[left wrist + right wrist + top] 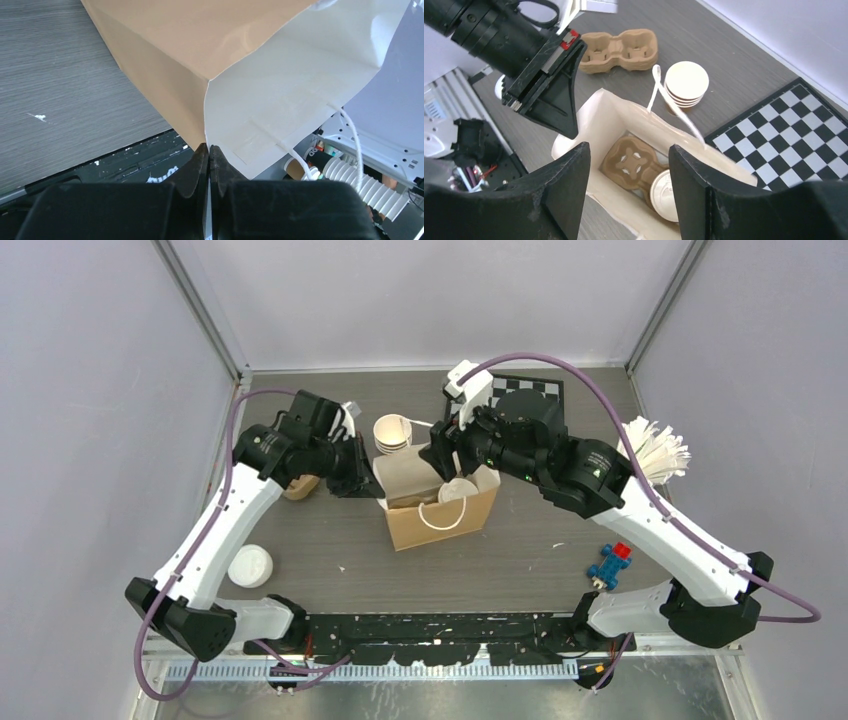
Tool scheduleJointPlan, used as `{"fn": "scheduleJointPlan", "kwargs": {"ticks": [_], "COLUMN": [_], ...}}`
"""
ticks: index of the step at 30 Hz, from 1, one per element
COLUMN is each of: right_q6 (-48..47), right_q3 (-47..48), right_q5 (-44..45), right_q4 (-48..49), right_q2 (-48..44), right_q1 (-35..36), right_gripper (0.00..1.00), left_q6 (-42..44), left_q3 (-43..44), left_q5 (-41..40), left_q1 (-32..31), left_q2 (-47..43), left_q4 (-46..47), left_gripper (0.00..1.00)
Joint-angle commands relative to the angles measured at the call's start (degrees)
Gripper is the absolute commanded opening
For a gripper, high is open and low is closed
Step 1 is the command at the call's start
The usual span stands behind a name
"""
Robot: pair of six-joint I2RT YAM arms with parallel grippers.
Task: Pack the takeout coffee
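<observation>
No legible txt, labels, brands or nos. in any view. Left wrist view, lower right: whitish marks on a small dark part [314, 151] past the paper bag [280, 85] edge, too blurred to read.

Matt paper bag [440, 522], plastic-lidded coffee [663, 192]

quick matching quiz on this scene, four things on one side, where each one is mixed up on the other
Things:
1 lidded coffee cup
2 stack of lidless cups
3 loose white lid
4 left hand

Places:
a pinching the paper bag by its edge
b on the table by the left arm
c inside the paper bag
d on the table behind the bag

Pairs: 1-c, 2-d, 3-b, 4-a
</observation>
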Motion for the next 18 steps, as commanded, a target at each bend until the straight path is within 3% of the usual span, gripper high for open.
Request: {"fn": "scheduleJointPlan", "kwargs": {"ticks": [1,9,13,18], "right_q6": [2.66,6.59,11.84,17.78], "right_q3": [2.93,6.80,9.74,11.27], "right_q5": [7.49,20.26,27.35,28.04], "right_q4": [1.77,-4.06,-9.77,-15.79], "right_q2": [-0.55,2.00,3.88,4.36], "right_q1": [0.22,-0.33,-2.66,-8.83], "right_gripper": [0.64,0.66,0.66,0.65], "left_q6": [-0.16,-0.49,0.00,0.51], "left_q3": [4.19,2.84,4.39,5.16], "left_q5": [-3.16,-4.27,-5.37,-6.96], "left_q1": [0.37,0.96,1.16,1.37], "left_q2": [0.38,-0.40,-0.22,-0.81], "left_q4": [-3.42,-3.61,-3.79,-2.59], "left_gripper": [0.06,0.10,0.22,0.38]}}
